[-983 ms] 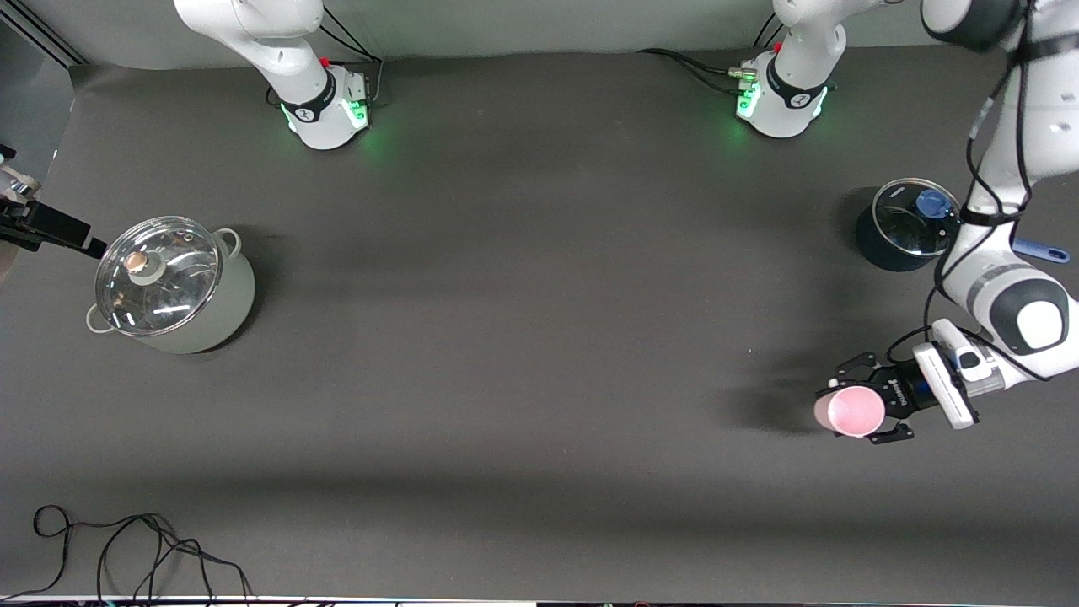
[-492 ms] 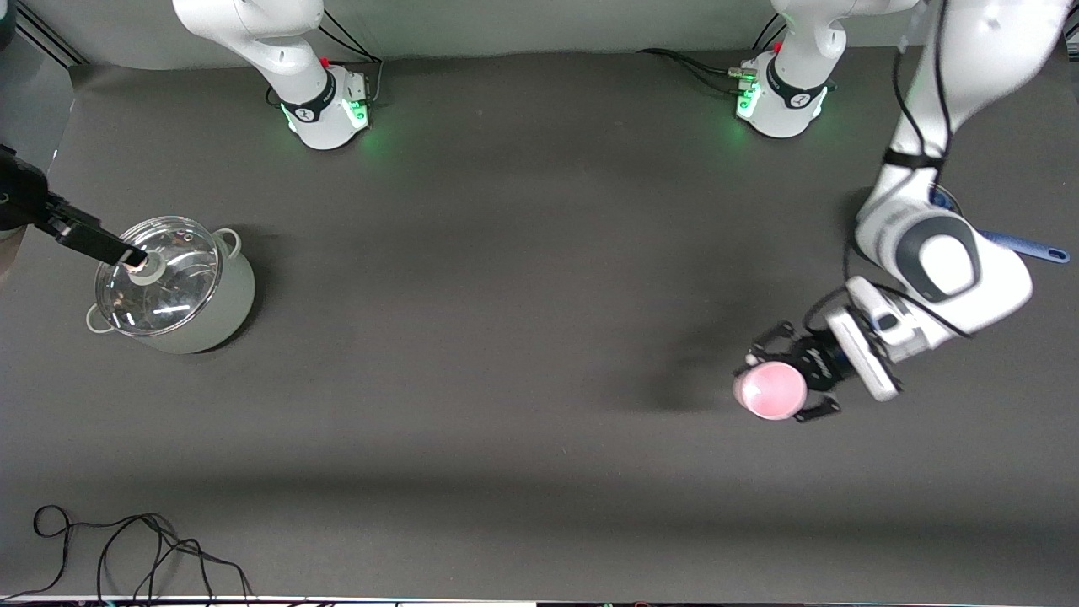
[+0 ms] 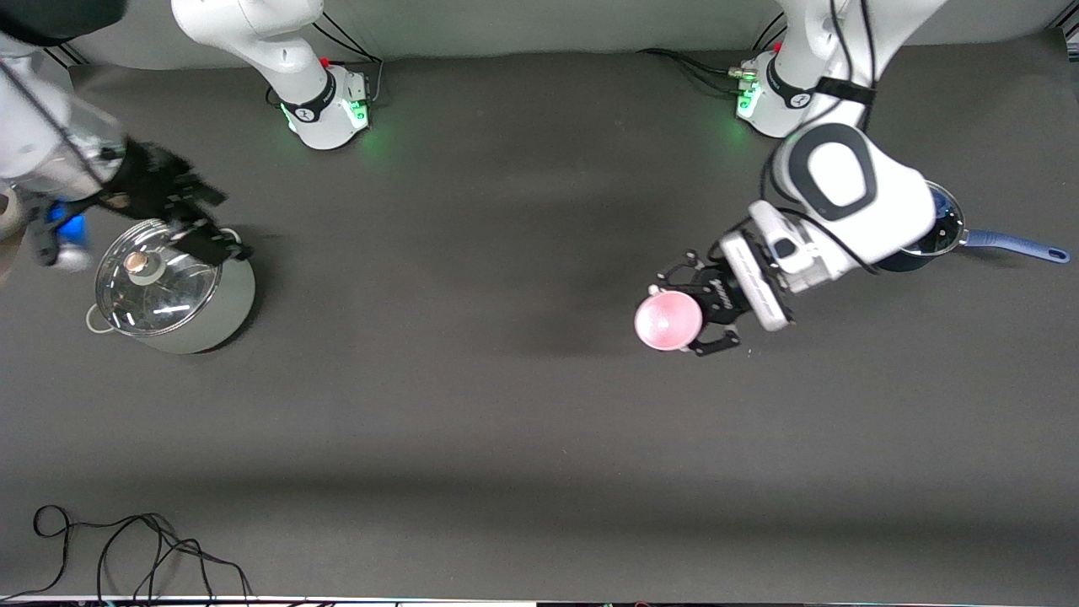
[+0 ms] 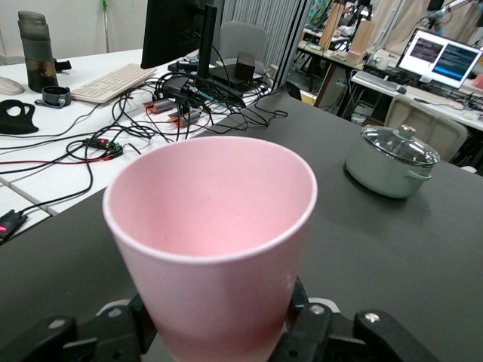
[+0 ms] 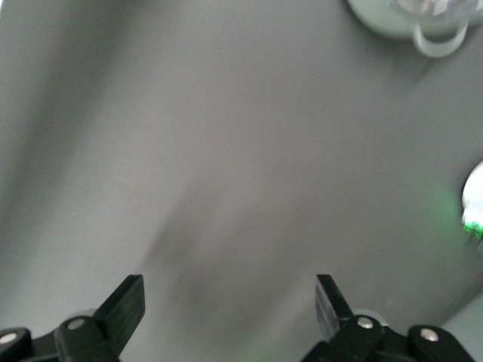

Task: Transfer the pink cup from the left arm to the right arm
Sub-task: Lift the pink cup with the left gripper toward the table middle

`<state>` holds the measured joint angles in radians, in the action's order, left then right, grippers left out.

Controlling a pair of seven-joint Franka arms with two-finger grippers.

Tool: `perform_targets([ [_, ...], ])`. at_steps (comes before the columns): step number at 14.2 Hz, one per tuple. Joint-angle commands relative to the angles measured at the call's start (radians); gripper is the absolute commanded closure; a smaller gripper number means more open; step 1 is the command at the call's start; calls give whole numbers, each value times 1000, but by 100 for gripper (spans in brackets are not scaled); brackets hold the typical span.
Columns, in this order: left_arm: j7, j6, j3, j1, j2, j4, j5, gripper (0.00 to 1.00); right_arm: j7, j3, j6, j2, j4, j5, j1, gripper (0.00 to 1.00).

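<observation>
The pink cup (image 3: 666, 322) is held in the air over the middle of the table, toward the left arm's end, with its open mouth facing the front camera. My left gripper (image 3: 687, 312) is shut on its lower part. In the left wrist view the cup (image 4: 211, 226) fills the middle, with the claw fingers (image 4: 306, 324) against its base. My right gripper (image 3: 215, 228) hangs open and empty over the rim of the grey-green pot (image 3: 173, 287). In the right wrist view the gripper (image 5: 229, 309) shows only bare table between its flat fingers.
The grey-green pot with a glass lid stands at the right arm's end and shows in the left wrist view (image 4: 392, 158). A dark blue saucepan (image 3: 940, 232) with a long handle stands under the left arm. A black cable (image 3: 126, 548) lies at the near corner.
The left arm has carried the pink cup from its end of the table toward the middle. The right gripper has swung in over the pot, toward the middle.
</observation>
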<state>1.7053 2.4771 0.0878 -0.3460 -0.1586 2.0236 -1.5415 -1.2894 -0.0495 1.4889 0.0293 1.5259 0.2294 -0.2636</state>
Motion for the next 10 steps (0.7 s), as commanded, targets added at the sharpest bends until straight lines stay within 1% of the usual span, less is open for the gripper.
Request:
perform_targets([
  [1,-18,107,-19,-114,40,18,-52,71,-181,-10,-13,14,-56,50,-92,0],
  [3,-19,141,-19,-158,44,7,-54,69,-267,-10,-7,37,-105,53,-158,1],
  [6,-21,239,-2,-229,56,4,-60,68,-378,-10,-2,99,-191,64,-255,1],
  [8,-21,279,26,-241,62,4,-65,68,-435,-10,-2,155,-254,58,-316,1],
  [10,-35,319,58,-241,65,3,-68,68,-449,-10,-2,205,-300,44,-385,1],
])
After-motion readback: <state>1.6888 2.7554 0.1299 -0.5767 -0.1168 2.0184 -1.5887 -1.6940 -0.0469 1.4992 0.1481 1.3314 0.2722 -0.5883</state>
